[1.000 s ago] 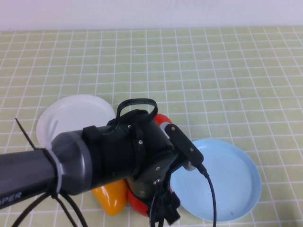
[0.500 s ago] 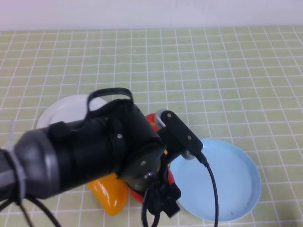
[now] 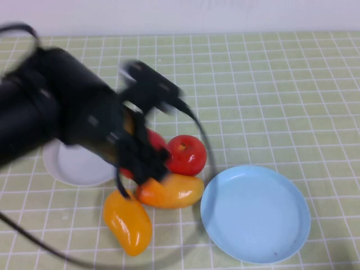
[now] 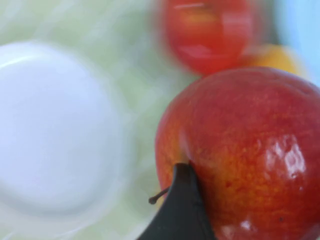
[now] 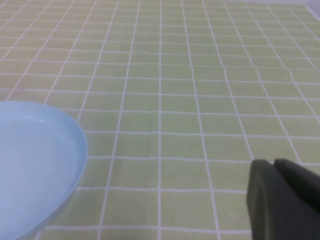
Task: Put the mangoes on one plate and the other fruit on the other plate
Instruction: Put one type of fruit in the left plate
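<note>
Here a glossy red apple (image 4: 240, 155), blushed orange, is gripped by the left claw (image 3: 140, 163) beside the white plate (image 3: 73, 166). The right claw (image 5: 285, 200) is seen above the worktop (image 5: 200, 75); it is shut and empty.

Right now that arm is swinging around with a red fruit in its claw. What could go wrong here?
The left gripper carries a red fruit toward the white plate; the arm moves fast, so the fruit might slip. Landing on the rim, the round fruit could roll off. The other red fruit and the mangoes lie close together, so a low pass might knock them. The right gripper is parked near the blue plate.
</note>
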{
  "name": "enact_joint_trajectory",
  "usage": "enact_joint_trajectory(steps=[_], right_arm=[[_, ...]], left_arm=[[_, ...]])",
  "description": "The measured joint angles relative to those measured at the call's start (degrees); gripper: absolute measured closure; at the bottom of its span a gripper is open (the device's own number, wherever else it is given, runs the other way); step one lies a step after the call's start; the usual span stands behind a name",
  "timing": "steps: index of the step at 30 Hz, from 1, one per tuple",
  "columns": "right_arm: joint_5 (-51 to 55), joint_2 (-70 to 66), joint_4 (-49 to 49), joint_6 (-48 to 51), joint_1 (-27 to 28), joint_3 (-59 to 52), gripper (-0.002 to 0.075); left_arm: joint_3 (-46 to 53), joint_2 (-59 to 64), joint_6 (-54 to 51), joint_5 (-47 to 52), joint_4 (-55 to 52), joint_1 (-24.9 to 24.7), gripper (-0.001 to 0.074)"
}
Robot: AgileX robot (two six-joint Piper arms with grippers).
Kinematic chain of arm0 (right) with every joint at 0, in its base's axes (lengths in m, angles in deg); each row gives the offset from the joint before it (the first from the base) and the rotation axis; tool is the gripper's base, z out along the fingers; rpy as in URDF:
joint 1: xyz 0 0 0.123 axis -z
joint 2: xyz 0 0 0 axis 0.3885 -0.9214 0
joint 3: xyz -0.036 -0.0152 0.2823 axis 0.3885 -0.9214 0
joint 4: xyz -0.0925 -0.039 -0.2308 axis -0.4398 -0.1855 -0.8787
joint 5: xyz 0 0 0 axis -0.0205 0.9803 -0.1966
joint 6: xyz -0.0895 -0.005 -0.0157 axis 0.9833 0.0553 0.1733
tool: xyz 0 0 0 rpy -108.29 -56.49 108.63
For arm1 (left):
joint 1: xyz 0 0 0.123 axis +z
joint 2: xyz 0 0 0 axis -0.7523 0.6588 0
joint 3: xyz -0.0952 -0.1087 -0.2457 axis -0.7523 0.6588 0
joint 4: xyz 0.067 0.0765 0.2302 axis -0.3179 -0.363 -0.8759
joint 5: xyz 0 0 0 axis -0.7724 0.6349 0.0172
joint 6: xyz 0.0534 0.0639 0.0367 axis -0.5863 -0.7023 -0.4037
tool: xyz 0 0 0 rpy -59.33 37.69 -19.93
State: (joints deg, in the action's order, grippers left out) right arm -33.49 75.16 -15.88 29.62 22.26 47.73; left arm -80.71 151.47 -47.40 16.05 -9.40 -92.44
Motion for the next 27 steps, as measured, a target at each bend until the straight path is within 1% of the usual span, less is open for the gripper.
enact_joint_trajectory(steps=[5,8,11,15,21,22,25,27], right_arm=[[0.0,0.0,0.0,0.0,0.0,0.0,0.0742],[0.0,0.0,0.0,0.0,0.0,0.0,0.0742],[0.0,0.0,0.0,0.0,0.0,0.0,0.0742],[0.0,0.0,0.0,0.0,0.0,0.0,0.0742],[0.0,0.0,0.0,0.0,0.0,0.0,0.0742],[0.0,0.0,0.0,0.0,0.0,0.0,0.0742],[0.0,0.0,0.0,0.0,0.0,0.0,0.0742],[0.0,0.0,0.0,0.0,0.0,0.0,0.0742]], left_arm=[[0.0,0.8,-0.1,-2.0,-0.8,14.8,0.0210],[0.0,2.6,-0.1,-3.0,-0.7,21.4,0.0210],[0.0,5.3,-0.2,-4.1,1.3,26.6,0.0210],[0.0,9.3,-1.3,-6.9,4.5,29.9,0.0210],[0.0,13.9,-4.7,-8.6,6.9,30.5,0.0206],[0.0,14.2,-4.9,-8.6,7.3,30.5,0.0193],[0.0,14.6,-5.1,-9.6,7.7,30.5,0.0104],[0.0,14.2,-5.2,-10.7,7.8,30.5,0.0070]])
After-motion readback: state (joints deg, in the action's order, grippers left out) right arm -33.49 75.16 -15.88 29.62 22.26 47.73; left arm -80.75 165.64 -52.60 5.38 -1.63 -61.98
